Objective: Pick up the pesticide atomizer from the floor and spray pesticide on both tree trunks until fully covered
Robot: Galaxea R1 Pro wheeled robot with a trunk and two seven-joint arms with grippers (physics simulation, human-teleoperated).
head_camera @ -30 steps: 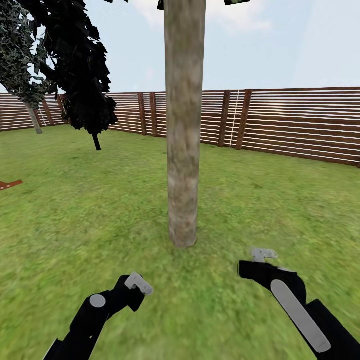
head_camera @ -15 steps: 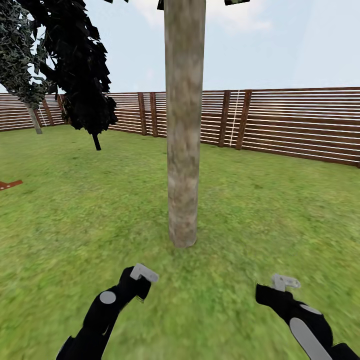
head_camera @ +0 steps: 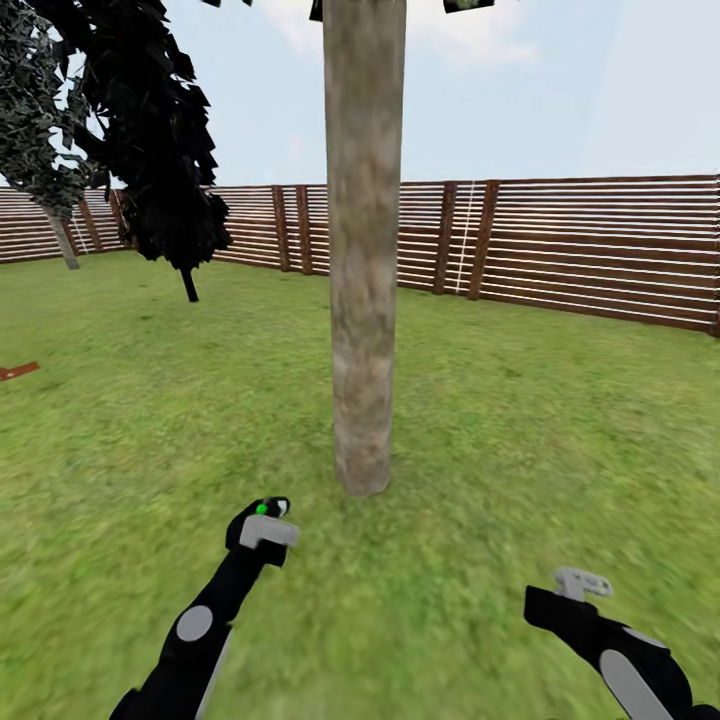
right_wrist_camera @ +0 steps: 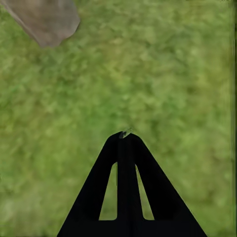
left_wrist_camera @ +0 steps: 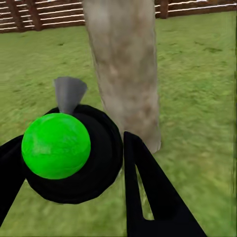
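Note:
A thick grey-brown tree trunk (head_camera: 362, 300) rises from the grass straight ahead, with its leaves out of frame overhead. My left gripper (head_camera: 262, 522) is held up just short of the trunk's base, shut on the pesticide atomizer (head_camera: 263, 508). In the left wrist view the atomizer (left_wrist_camera: 64, 153) is a round black body with a bright green top between the two dark fingers (left_wrist_camera: 148, 197). Its grey nozzle points toward the trunk (left_wrist_camera: 126, 64). My right gripper (head_camera: 580, 582) hangs low at the right, shut and empty. It points down at the grass (right_wrist_camera: 126, 134), with the trunk's foot (right_wrist_camera: 47, 17) at the corner of that view.
A slatted wooden fence (head_camera: 560, 245) runs along the back of the lawn. A dark-leaved bush (head_camera: 165, 150) on a thin stem and a paler leafy plant (head_camera: 40, 130) stand at the back left. A reddish-brown edge (head_camera: 18, 370) lies on the grass at far left.
My left arm has risen and reached forward toward the trunk, turning so the atomizer's green top shows. My right arm has dropped back toward the lower right. The view shifted slightly.

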